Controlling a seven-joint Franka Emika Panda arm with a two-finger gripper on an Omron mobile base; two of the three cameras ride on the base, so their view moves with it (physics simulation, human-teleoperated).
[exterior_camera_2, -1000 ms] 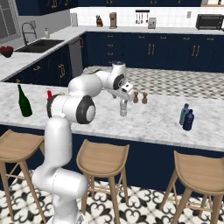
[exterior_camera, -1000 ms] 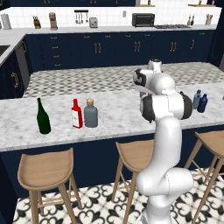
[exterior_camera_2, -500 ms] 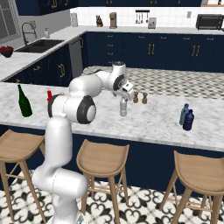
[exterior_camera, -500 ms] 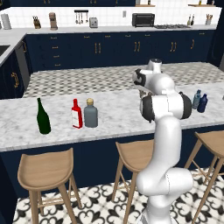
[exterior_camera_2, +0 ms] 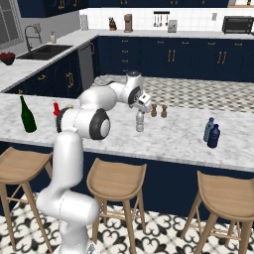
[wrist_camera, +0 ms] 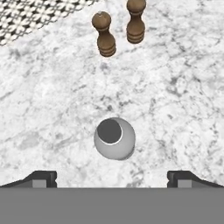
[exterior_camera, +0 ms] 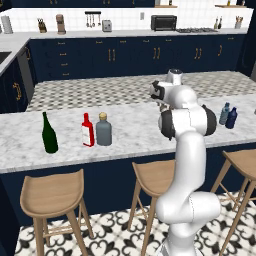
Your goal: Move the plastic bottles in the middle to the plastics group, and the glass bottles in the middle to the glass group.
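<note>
The gripper [exterior_camera_2: 141, 113] hangs directly above the slim clear bottle [exterior_camera_2: 140, 122], which stands upright on the marble table [exterior_camera_2: 173, 136], roughly mid-table, with the two brown shakers [wrist_camera: 117, 27] just beyond it. From the hand view we look straight down on the bottle's round dark grey cap [wrist_camera: 109, 131], and the jaws are spread wide, one tip at each lower corner, nothing between them. The bottle looks like a light, thin-walled plastic piece, smooth and probably slippery, narrow enough to tip if nudged off-centre; I'd judge the best hold is across the cylindrical body below the cap, squeezed gently since the wall may flex. Over to the right, the navy bottle [exterior_camera_2: 214, 136] already stands touching or just beside the grey-blue bottle [exterior_camera_2: 208, 129] of the plastics group. At the left end, the squat grey bottle [exterior_camera: 103, 130] with its tan cork cap sits just beside the red flat bottle [exterior_camera: 87, 131], with the tall dark green wine bottle [exterior_camera: 49, 133] near them, all glossy and rigid-looking against the veined white stone.
</note>
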